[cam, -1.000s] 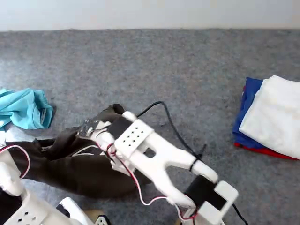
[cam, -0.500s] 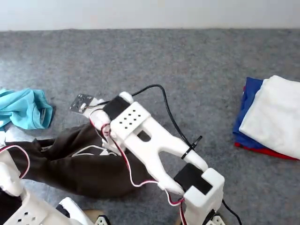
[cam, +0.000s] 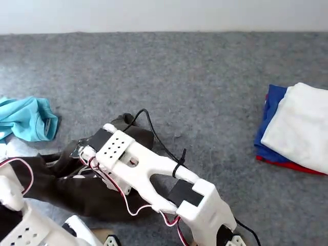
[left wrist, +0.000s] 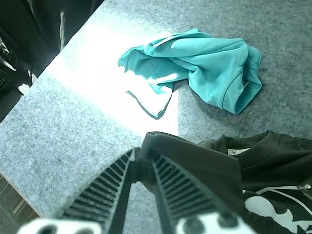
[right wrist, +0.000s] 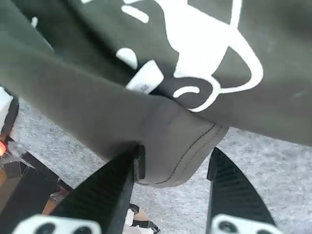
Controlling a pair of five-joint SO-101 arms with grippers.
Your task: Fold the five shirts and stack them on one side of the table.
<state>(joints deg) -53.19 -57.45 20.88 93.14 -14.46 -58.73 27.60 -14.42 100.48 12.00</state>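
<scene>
A dark brown shirt with a white print lies crumpled at the front left of the table. My right gripper is low over its right part. In the right wrist view the right gripper stands open, with a fold of the dark shirt between its fingers. My left gripper is shut on an edge of the dark shirt. A crumpled teal shirt lies at the far left. A folded white shirt tops a blue one and a red one at the right.
The left arm's white body stands at the front left corner, with a red and white cable beside it. The right arm's black cable loops over the grey felt table. The table's left edge runs close to the teal shirt.
The right gripper rose toward the back, then swung left and came down onto the dark shirt. The shirt's upper fold has shifted. The left arm has kept still.
</scene>
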